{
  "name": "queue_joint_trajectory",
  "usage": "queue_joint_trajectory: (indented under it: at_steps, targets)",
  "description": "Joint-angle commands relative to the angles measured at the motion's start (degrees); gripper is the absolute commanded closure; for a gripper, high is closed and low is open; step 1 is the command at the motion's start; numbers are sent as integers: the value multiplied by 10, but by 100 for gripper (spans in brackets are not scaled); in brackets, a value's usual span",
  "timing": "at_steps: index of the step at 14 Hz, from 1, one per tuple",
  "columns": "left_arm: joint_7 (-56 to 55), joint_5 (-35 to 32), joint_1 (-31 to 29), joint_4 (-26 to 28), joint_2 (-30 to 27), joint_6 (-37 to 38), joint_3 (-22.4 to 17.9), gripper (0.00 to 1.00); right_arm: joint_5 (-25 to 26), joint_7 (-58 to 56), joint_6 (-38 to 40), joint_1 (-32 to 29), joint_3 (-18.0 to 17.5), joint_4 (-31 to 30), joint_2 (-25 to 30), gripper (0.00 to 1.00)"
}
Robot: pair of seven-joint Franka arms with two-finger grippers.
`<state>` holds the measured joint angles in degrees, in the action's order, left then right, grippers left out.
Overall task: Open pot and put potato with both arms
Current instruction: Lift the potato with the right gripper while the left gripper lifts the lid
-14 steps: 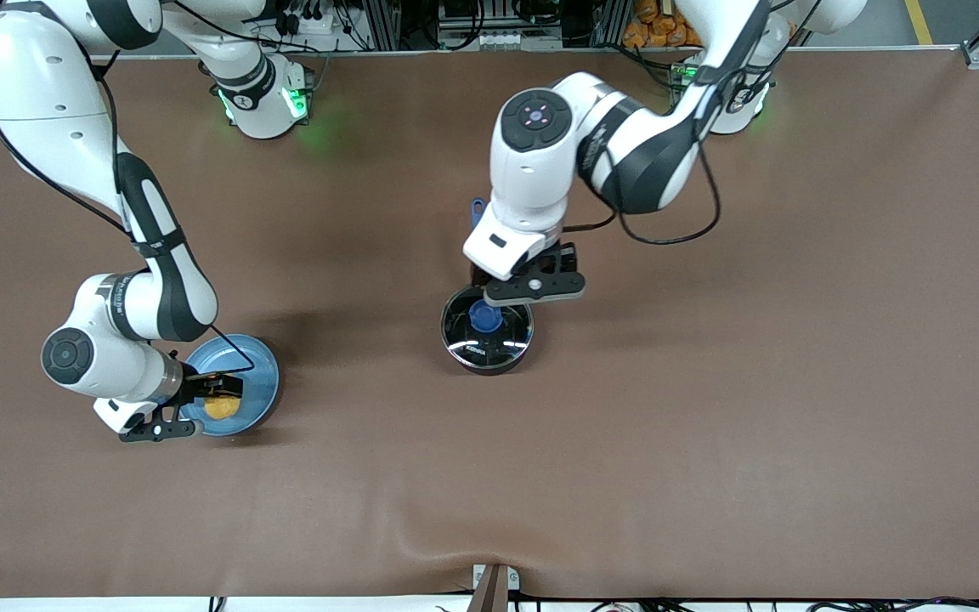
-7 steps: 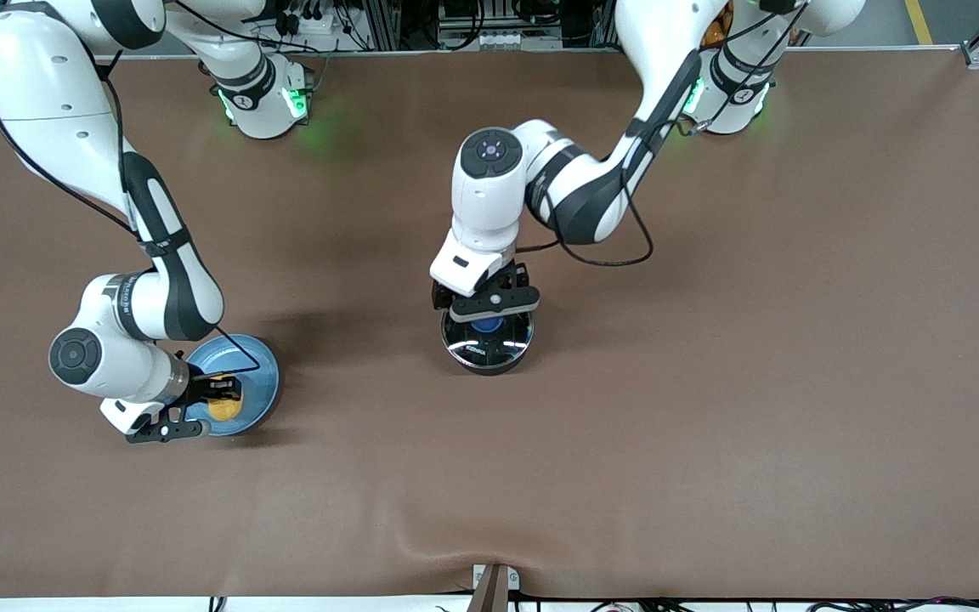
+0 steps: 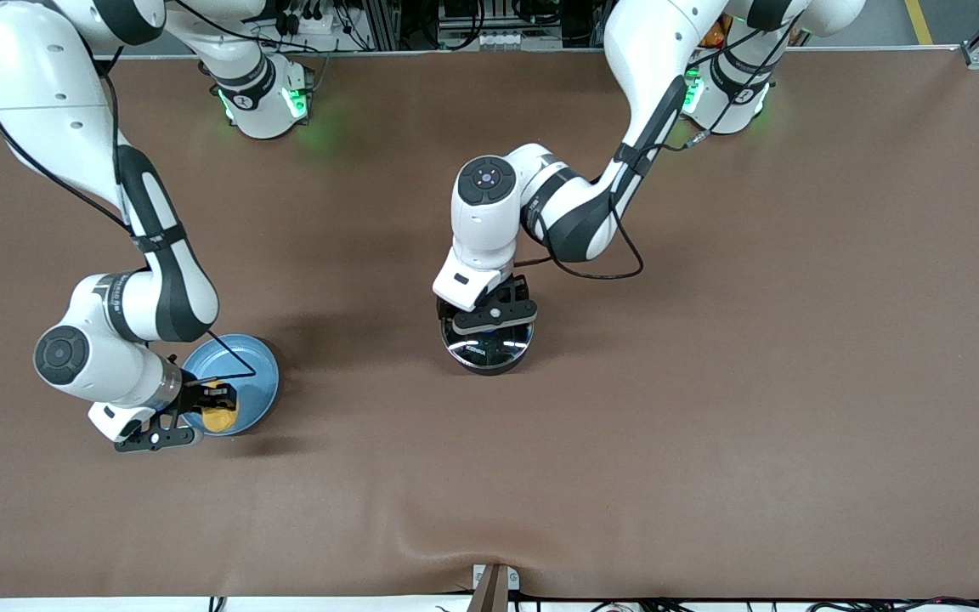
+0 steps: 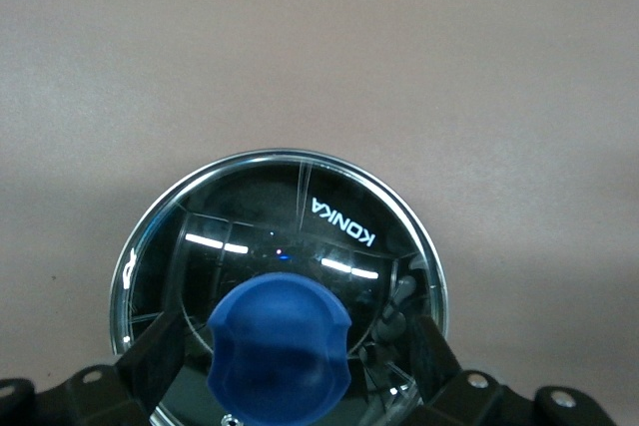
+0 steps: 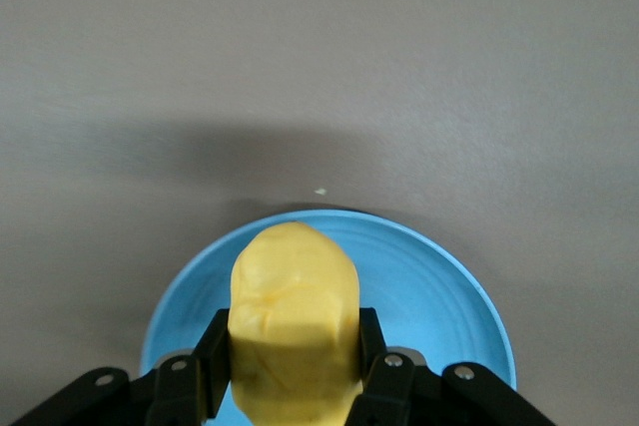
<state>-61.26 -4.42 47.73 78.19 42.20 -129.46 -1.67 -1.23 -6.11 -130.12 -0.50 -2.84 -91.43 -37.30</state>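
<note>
The black pot [image 3: 487,350] stands mid-table with its glass lid [image 4: 339,236] on. Its blue handle is hidden under the left arm. My left gripper [image 3: 490,326] is down over the lid, and its open fingers [image 4: 152,361] straddle the blue knob [image 4: 280,346] without touching it. The yellow potato [image 3: 219,417] is between the fingers of my right gripper [image 3: 214,416], over the edge of the light-blue plate [image 3: 245,367]. In the right wrist view the fingers [image 5: 212,371] press both sides of the potato [image 5: 293,311].
The light-blue plate [image 5: 439,286] lies toward the right arm's end of the table. Brown table mat [image 3: 710,340] surrounds both. A small metal bracket [image 3: 494,586] sits at the table edge nearest the front camera.
My left gripper came down round the knob. My right gripper shifted slightly toward the plate's edge with the potato.
</note>
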Motion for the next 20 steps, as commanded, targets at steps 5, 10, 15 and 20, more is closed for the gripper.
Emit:
queue_joint_trajectory:
  at_steps: [5, 10, 15, 20]
  targets:
    - [2, -7, 7, -8, 27, -11, -7, 0, -58, 54, 111, 22, -14, 64, 25, 100]
    - [8, 1, 6, -9, 23, -11, -6, 71, -61, 105, 120, 55, -16, 65, 42, 100]
    - [51, 108, 2, -14, 10, 6, -11, 83, -87, 157, 121, 101, -16, 65, 57, 100]
    - [136, 119, -14, -22, -46, 114, -39, 87, -203, 153, 156, 108, -23, 64, 64, 100]
